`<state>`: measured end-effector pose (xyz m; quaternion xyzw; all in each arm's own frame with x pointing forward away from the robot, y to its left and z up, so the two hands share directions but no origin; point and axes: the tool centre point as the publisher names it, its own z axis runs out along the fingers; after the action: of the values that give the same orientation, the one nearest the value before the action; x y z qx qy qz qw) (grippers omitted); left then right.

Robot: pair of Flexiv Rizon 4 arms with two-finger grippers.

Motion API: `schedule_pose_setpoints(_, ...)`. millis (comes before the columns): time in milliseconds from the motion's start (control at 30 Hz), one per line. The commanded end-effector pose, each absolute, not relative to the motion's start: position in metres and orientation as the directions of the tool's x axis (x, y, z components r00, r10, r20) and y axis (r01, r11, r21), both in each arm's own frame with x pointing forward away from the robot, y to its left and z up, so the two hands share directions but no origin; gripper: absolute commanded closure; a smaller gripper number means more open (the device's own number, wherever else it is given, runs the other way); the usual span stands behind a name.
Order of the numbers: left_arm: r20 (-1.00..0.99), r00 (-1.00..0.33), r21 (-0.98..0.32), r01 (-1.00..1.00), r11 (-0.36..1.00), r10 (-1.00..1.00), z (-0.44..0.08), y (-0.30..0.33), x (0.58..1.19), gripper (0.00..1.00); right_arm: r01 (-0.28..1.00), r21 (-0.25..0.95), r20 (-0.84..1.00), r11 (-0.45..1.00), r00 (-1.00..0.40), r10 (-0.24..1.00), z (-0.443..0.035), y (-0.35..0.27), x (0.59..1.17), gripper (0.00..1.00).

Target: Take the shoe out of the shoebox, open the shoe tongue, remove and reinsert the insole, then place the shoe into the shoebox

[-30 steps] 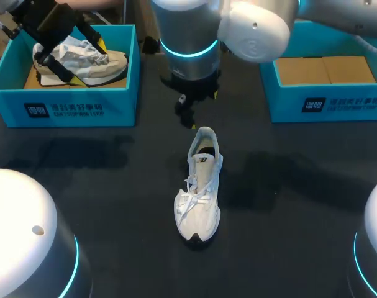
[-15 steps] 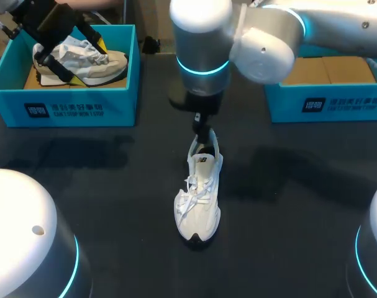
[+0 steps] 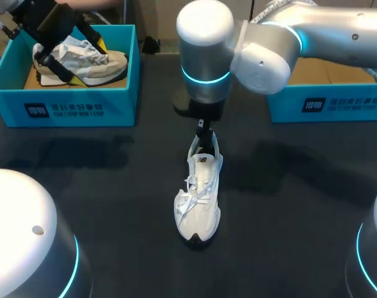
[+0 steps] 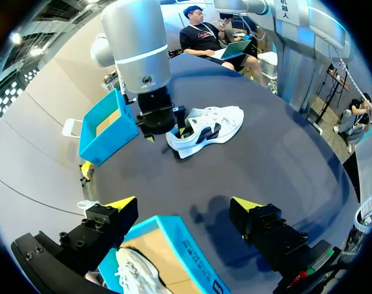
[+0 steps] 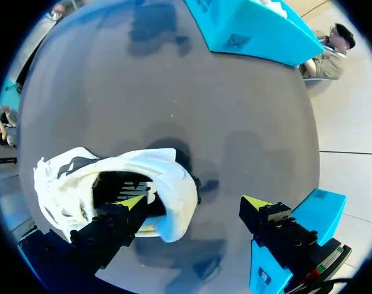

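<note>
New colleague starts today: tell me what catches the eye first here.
A white shoe lies mid-table, with the right gripper open at its heel, one finger inside the opening. The left gripper hangs open over a blue shoebox holding a second shoe.

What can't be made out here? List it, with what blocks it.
- Insole of the white shoe: in the head view, the right gripper covers the heel opening; in the right wrist view, the inside is dark.
- Right shoebox: in the head view, the right arm hides part of it.
- Second shoe in the left shoebox: in the head view, the left gripper covers part; in the left wrist view, it is cut by the edge.
</note>
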<state>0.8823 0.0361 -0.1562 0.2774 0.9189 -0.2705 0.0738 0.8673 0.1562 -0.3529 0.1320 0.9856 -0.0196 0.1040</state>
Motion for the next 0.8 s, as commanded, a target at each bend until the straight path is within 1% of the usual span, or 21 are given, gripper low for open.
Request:
schedule_pose_setpoints(33,-0.283,-0.835,-0.455,0.55,0.7,0.472,-0.156,0.036,0.884,0.0,0.255,-0.032,-0.206,0.967,-0.948,0.243,-0.365,0.158,0.873,0.05)
schedule_pose_setpoints(67,-0.283,-0.835,-0.455,0.55,0.7,0.472,-0.156,0.036,0.884,0.0,0.255,-0.031,-0.206,0.966,-0.948,0.243,-0.366,0.158,0.874,0.14)
schedule_pose_setpoints(100,-0.283,-0.835,-0.455,0.55,0.7,0.472,-0.156,0.036,0.884,0.0,0.255,-0.03,-0.206,0.966,-0.948,0.244,-0.367,0.158,0.874,0.31)
schedule_pose_setpoints(133,-0.283,-0.835,-0.455,0.55,0.7,0.472,-0.156,0.036,0.884,0.0,0.254,-0.032,-0.205,0.967,-0.948,0.242,-0.368,0.158,0.875,0.45)
schedule_pose_setpoints(167,-0.283,-0.835,-0.455,0.55,0.7,0.472,-0.156,0.036,0.884,0.0,0.251,-0.044,-0.202,0.967,-0.95,0.238,-0.37,0.158,0.874,0.53)
schedule_pose_setpoints(300,-0.283,-0.835,-0.455,0.55,0.7,0.472,-0.156,0.036,0.884,0.0,0.261,-0.038,-0.199,0.965,-0.948,0.248,-0.373,0.158,0.872,0.54)
schedule_pose_setpoints(500,-0.283,-0.835,-0.455,0.55,0.7,0.472,-0.156,0.036,0.884,0.0,0.277,-0.043,-0.196,0.96,-0.944,0.264,-0.377,0.159,0.87,0.59)
schedule_pose_setpoints(633,-0.283,-0.835,-0.455,0.55,0.7,0.472,-0.156,0.036,0.884,0.0,0.286,-0.046,-0.199,0.957,-0.942,0.272,-0.379,0.159,0.869,0.67)
schedule_pose_setpoints(700,-0.283,-0.835,-0.455,0.55,0.7,0.472,-0.156,0.036,0.884,0.0,0.291,-0.045,-0.201,0.955,-0.94,0.277,-0.379,0.158,0.869,0.78)
schedule_pose_setpoints(733,-0.283,-0.835,-0.455,0.55,0.7,0.472,-0.156,0.036,0.884,0.0,0.296,-0.046,-0.204,0.954,-0.938,0.281,-0.379,0.158,0.869,0.92)
schedule_pose_setpoints(767,-0.283,-0.835,-0.455,0.55,0.7,0.472,-0.156,0.036,0.884,0.0,0.298,-0.045,-0.206,0.954,-0.937,0.283,-0.379,0.158,0.869,1.0)
schedule_pose_setpoints(800,-0.283,-0.835,-0.455,0.55,0.7,0.472,-0.156,0.036,0.884,0.0,0.3,-0.044,-0.21,0.953,-0.936,0.284,-0.379,0.158,0.868,1.0)
